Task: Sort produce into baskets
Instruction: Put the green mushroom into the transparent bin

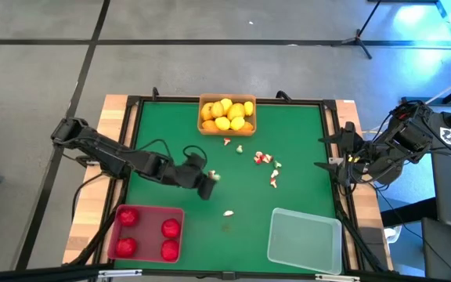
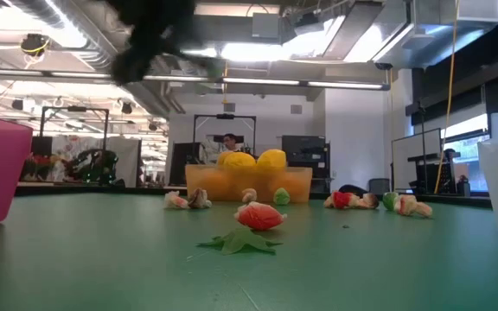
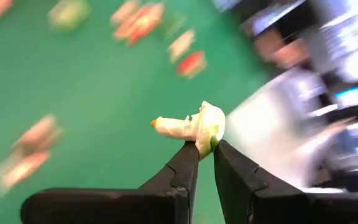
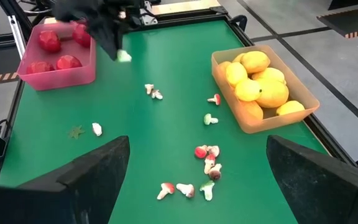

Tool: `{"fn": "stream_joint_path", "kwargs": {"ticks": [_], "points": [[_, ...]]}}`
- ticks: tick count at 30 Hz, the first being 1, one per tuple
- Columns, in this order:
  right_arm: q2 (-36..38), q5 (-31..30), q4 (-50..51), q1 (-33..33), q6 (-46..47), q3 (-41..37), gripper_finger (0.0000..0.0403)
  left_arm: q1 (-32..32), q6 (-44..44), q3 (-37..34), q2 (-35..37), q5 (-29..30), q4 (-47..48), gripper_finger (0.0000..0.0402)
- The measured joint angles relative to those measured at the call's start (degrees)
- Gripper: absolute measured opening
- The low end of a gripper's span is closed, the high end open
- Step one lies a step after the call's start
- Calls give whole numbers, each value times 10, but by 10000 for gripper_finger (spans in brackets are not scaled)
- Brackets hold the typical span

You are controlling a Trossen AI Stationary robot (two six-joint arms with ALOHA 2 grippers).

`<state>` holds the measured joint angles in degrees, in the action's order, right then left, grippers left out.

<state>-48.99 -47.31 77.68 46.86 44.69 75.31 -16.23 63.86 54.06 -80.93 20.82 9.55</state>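
Lying closest to the low camera, a green leaf scrap is resting on the green worktop with a red-capped toy piece (image 2: pixel 258 216) just beyond it, apart from the other bits. Along the near edge, the red basket (image 1: pixel 116 233) is sitting at the left corner holding four red round fruits (image 1: pixel 170 228), and the clear basket (image 1: pixel 274 244) is standing at the right corner with nothing visible in it. Just beyond, left of centre, the left hand (image 1: pixel 207 186) is hanging above the worktop with its fingers pinched together on a small whitish piece (image 3: pixel 190 126) with a pale green end, lifted clear of the surface. Further on, a loose scatter of tiny whitish-and-red bits (image 1: pixel 267 160) is lying around the middle and slightly toward the right edge, with one more piece (image 1: pixel 229 212) sitting alone nearer the near edge. At the far edge, the orange basket (image 1: pixel 203 101) is sitting full of yellow fruits (image 1: pixel 227 113). The right hand (image 4: pixel 197 168) is waiting off the right edge, its fingers spread wide and holding nothing. Judging from this, the step in hand is carrying one small piece away for sorting; since the red and orange baskets are taken by fruit, the next move likely calls for swinging the left hand toward the near right corner, over the clear basket, and parting the fingers only once above it.
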Motion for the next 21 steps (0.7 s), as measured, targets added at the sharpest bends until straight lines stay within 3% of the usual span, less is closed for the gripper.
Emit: {"fn": "stream_joint_path", "kwargs": {"ticks": [5,9,17,21], "points": [[0,-11,-1,0,2,0,374,10,-108,0,-1,42,-196,45],[0,-11,-1,0,14,0,374,20,-147,3,-17,52,-281,45],[0,-17,-9,0,15,0,374,31,-232,132,-146,50,-287,45],[0,-21,-9,0,15,0,374,36,-284,221,-233,9,-285,45]]}}
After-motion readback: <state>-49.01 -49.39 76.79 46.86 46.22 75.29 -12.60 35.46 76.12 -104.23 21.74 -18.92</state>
